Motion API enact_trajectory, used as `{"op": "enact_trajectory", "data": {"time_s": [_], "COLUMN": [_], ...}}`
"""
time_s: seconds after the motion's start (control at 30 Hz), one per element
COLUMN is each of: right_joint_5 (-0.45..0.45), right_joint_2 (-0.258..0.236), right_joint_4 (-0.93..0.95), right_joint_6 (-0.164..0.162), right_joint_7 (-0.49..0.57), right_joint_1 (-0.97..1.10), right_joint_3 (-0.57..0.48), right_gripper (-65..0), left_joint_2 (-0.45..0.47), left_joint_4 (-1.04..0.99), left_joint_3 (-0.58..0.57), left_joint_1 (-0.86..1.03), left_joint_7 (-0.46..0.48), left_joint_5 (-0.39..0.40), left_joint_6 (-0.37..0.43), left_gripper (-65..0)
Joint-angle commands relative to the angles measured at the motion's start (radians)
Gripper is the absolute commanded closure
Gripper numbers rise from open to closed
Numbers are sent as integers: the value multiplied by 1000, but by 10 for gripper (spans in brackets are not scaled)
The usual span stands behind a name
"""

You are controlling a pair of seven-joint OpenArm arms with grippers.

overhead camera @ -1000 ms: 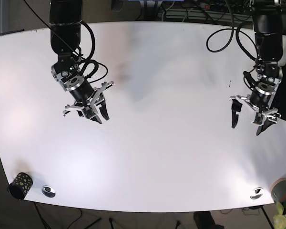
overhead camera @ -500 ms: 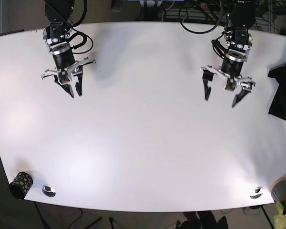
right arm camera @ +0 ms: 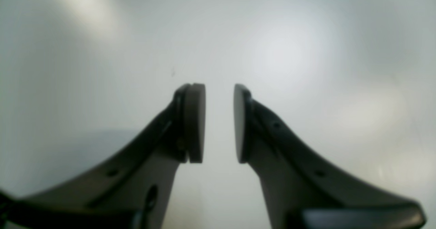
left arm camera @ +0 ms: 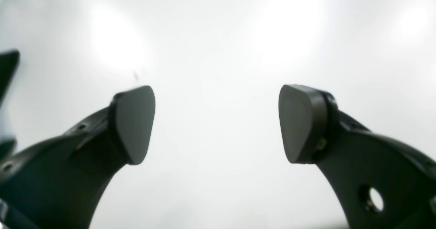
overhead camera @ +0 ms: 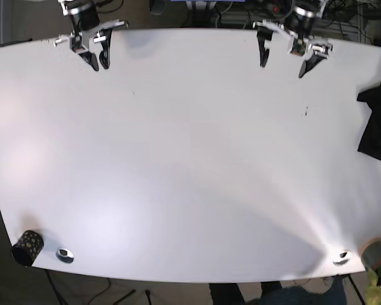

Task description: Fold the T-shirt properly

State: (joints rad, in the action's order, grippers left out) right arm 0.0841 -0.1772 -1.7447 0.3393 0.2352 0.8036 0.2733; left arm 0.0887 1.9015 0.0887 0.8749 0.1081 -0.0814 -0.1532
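The T-shirt (overhead camera: 376, 124) is a dark, crumpled heap at the right edge of the white table (overhead camera: 197, 165), partly cut off by the frame. My left gripper (overhead camera: 282, 68) hangs over the table's back edge, well left of the shirt. Its pads stand wide apart with only bare table between them (left arm camera: 218, 123). My right gripper (overhead camera: 100, 66) is at the back left corner, far from the shirt. In the right wrist view its fingers (right arm camera: 219, 123) leave a narrow gap and hold nothing.
A black patterned cup (overhead camera: 26, 246) and a metal disc (overhead camera: 64, 254) sit at the front left corner. Another disc (overhead camera: 341, 257), a grey pot (overhead camera: 376, 253) and a plant are at the front right. Cables lie behind the back edge.
Both arms have drawn back from the middle of the table to its far edge. The left gripper moved away from the shirt. The shirt has stayed at the right edge.
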Motion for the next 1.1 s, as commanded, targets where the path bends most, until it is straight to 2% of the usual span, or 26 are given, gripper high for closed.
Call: {"op": "enact_trajectory", "data": {"time_s": [0.0,0.27,0.43,0.57,0.7,0.87,1.07], "right_joint_5": [35,49,49,42,42,41,41], "right_joint_2": [-8,-6,-9,-14,-15,-14,-9], "right_joint_4": [-34,-33,-22,64,199,420,665], "right_joint_6": [-6,-3,-4,-4,-6,-6,-6], "right_joint_7": [31,34,34,34,36,36,36], "right_joint_1": [64,248,374,406,377,241,79], "right_joint_3": [7,4,-67,-133,-174,-223,-228], "right_gripper": [-138,-133,-136,-136,-136,-133,-133], "left_joint_2": [-23,-45,-51,-51,-51,-50,-34], "left_joint_4": [23,19,7,-63,-205,-428,-646], "left_joint_3": [16,33,36,36,33,35,32], "left_joint_1": [69,240,332,353,323,194,57], "left_joint_7": [20,20,20,20,20,20,20], "left_joint_5": [7,9,101,113,113,111,111], "left_joint_6": [5,5,5,7,7,7,7], "left_gripper": [-525,-525,-525,-525,-525,-525,-525]}}
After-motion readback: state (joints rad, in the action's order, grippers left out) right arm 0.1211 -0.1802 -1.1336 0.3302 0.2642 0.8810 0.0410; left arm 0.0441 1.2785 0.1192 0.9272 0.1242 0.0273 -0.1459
